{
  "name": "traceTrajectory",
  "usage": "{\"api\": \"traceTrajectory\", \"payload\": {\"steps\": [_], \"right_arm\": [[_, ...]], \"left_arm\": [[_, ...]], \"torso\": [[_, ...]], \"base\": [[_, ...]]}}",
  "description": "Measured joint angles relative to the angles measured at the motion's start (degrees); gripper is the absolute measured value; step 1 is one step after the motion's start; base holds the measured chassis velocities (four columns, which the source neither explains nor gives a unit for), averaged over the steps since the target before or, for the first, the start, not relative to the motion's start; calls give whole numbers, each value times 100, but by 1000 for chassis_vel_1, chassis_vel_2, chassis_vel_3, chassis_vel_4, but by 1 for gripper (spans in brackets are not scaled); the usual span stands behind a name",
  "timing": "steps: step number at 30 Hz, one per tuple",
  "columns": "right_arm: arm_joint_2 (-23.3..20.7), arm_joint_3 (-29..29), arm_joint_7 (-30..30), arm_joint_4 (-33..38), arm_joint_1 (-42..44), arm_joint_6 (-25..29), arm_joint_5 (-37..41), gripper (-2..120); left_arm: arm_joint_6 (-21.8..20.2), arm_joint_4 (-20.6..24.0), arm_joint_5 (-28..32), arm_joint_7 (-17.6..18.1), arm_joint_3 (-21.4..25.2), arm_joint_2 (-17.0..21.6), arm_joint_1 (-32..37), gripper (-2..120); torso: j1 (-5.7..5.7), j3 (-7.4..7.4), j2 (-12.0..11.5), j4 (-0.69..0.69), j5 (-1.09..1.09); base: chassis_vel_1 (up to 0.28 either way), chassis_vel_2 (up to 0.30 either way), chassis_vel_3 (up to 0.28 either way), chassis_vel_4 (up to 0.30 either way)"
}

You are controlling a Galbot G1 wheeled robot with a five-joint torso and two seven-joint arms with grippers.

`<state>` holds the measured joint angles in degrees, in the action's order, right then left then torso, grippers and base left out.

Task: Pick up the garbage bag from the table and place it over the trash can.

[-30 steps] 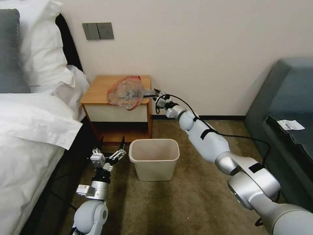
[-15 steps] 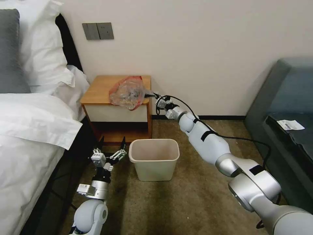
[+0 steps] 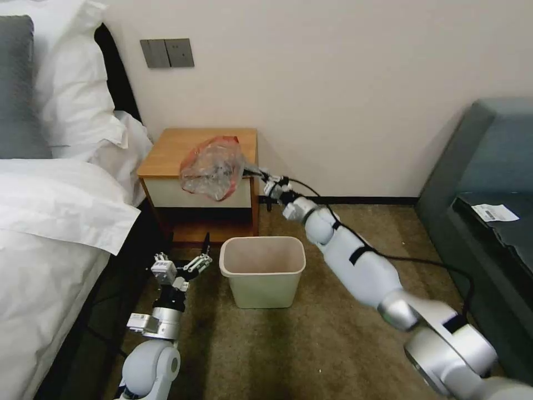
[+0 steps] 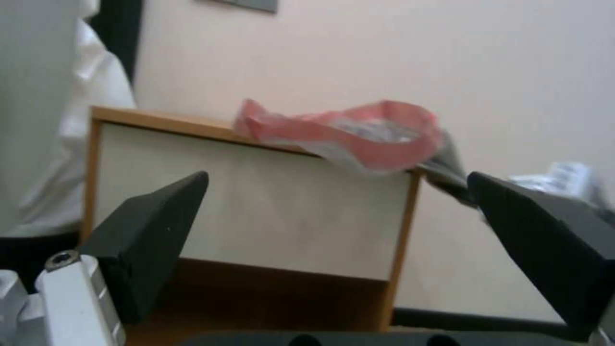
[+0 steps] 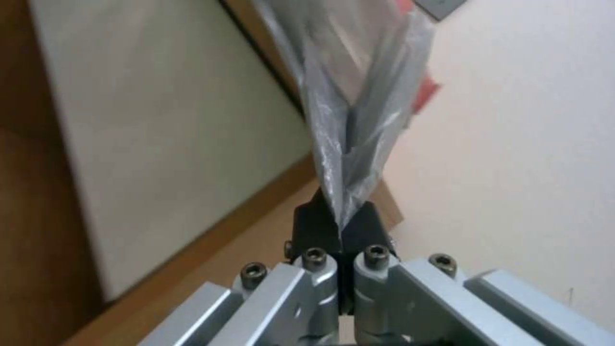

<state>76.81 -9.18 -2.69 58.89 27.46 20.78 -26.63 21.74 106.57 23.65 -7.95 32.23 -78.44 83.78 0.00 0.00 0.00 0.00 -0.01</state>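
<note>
The right gripper (image 3: 251,169) reached out to the near right corner of the table (image 3: 166,153), its fingers (image 5: 320,223) pressed together on a fold of the bag (image 3: 212,168). In the right wrist view the clear plastic (image 5: 349,110) ran straight up from between the two black pads, pulled taut. The bag itself lay crumpled at the table's front edge, its lower part drooping over the white drawer front (image 3: 166,193), its red rim running round it. The left gripper (image 3: 186,260) hung low beside the bed (image 3: 50,222), just left of the bin (image 3: 262,270), with its fingers spread wide and nothing between them; its wrist view looked up between the two black fingers (image 4: 151,235) at the drawer front (image 4: 256,202) and the bag (image 4: 359,132) above. The bin stood upright on the carpet in front of the table.
</note>
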Motion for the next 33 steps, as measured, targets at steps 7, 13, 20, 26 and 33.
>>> {"api": "traceTrajectory", "payload": {"steps": [7, 13, 20, 26, 33], "right_arm": [[-259, 18, 12, 619, 478, 0, -19, 0], [-456, 28, 47, 1048, 721, 16, -58, 0], [-805, -8, 62, 1753, 1325, 0, -93, 0], [-938, 60, 106, 2030, 1830, 42, -216, 0], [-1079, 65, 148, 2237, 2007, 101, -271, 0]], "left_arm": [[-154, 502, 213, 192, 207, 52, 35, 100], [-191, 522, 208, 205, 171, 39, 35, 100], [-236, 492, 149, 338, 98, -48, 36, 100], [-258, 476, 124, 341, 73, -44, 46, 100], [-317, 509, 88, 335, 10, -50, 38, 100]], "torso": [[0, 0, 0, 0, 2], [0, 0, 1, 0, 1], [0, 0, 1, 0, 1], [0, 0, 1, -1, 2], [0, 0, 1, -1, 1]], "base": [[0, 0, 0, 0], [0, 0, 0, 0], [0, 0, 0, 0], [0, 0, 0, 0], [0, 0, 0, 0]]}}
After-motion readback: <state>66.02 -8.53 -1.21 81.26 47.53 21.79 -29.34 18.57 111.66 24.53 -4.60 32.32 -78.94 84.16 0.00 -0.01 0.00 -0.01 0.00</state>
